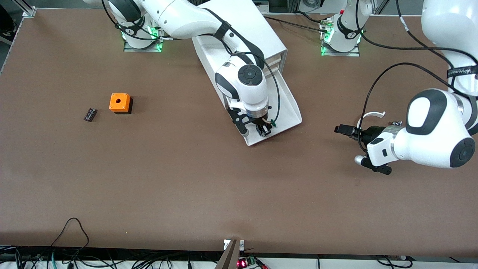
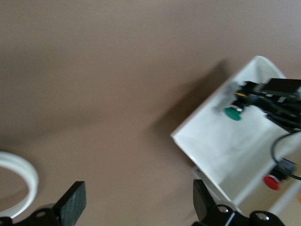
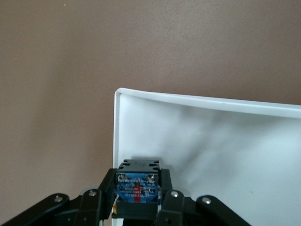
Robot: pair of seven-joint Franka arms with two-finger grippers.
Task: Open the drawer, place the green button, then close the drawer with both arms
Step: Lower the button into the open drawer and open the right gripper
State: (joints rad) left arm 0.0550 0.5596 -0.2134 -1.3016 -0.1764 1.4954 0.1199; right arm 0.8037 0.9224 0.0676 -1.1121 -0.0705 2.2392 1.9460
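Button hanging right over the open drawer — the drop is all that's left to line up

The right gripper (image 1: 264, 129) is low over the near end of the pulled-out drawer (image 1: 289, 102), its fingers pinching the button (image 1: 273, 122) by the black body — the blue base faces back into the right wrist view, so the button's long axis runs out from between the fingers, with the green cap pointing down. The white floor of the drawer lies straight below it, inside the near rim, so the drop looks short. The cabinet (image 1: 254, 22) sits just above the drawer in the front view. The left gripper (image 1: 345, 130) waits over bare table toward the left arm's end from the drawer, fingers spread with nothing between them. An orange cube (image 1: 120, 102) and a black chip (image 1: 90, 114) lie well off toward the right arm's end.
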